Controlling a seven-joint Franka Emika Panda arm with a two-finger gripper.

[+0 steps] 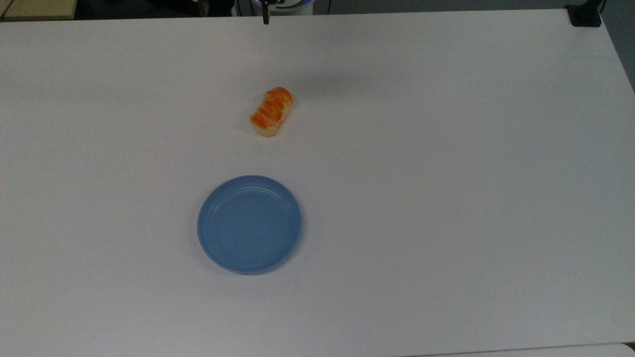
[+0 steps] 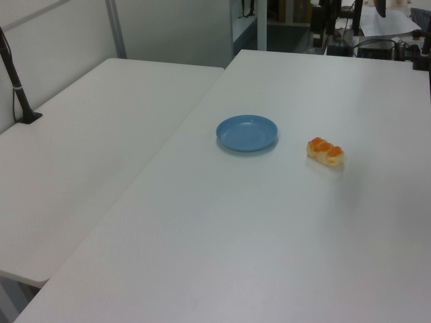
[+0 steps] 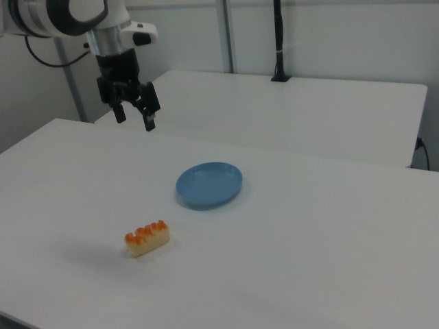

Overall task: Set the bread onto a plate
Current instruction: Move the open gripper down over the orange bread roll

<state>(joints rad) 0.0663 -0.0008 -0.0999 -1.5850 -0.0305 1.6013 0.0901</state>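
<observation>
Top view: one finger [image 1: 266,19] of the gripper shows at the upper edge, the rest cut off; bread [image 1: 271,112] lies above centre, plate [image 1: 249,224] below, bare. Left view: bread [image 2: 326,151] right of plate [image 2: 247,132]. Right view: gripper [image 3: 134,116], upper left, fingers spread, grasping nothing; bread [image 3: 147,237] lower left, apart from plate [image 3: 209,184].

A white table [image 1: 446,148] fills the top view; a second white table [image 2: 81,155] sits left in the left view, with what looks like a black clamped pole [image 2: 17,87] at its upper-left edge.
</observation>
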